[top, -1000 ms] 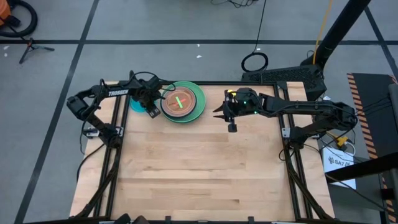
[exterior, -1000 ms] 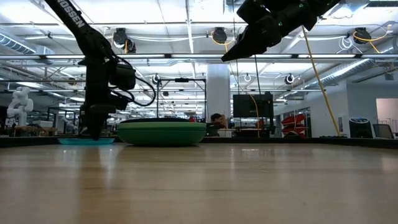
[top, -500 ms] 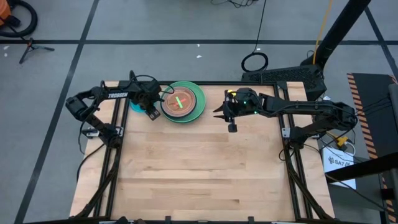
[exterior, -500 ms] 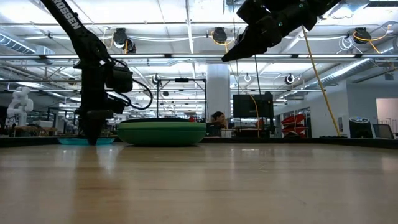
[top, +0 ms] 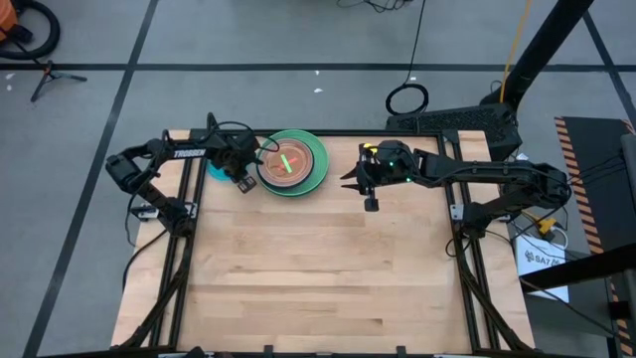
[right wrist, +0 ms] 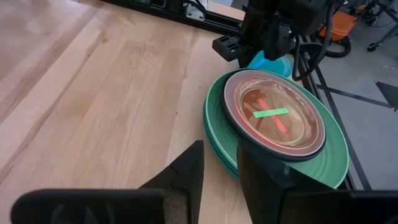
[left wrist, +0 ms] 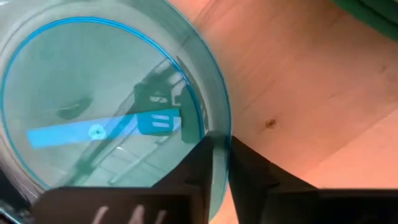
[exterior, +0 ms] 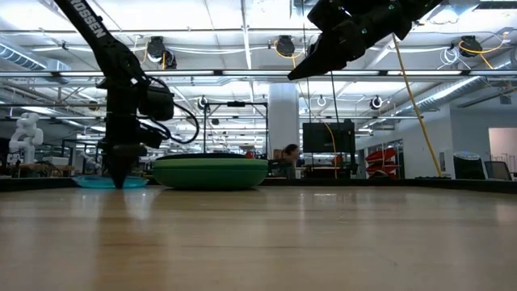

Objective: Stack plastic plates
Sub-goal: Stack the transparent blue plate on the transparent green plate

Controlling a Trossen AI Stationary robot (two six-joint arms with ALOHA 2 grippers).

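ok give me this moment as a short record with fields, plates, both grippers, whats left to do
stack: green plates at the table's far edge, darker plates and a small pink plate nested on top
loose plate: small blue plate flat on the table, left of the stack
left gripper: down at the blue plate, fingers pinching its rim
right gripper: raised right of the stack, holding nothing, fingers slightly apart
left to do: blue plate not yet on the stack

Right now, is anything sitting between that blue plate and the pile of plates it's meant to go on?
Nothing visible does. Only bare table separates the blue plate, pinched at its rim by the left claw, from the stack.
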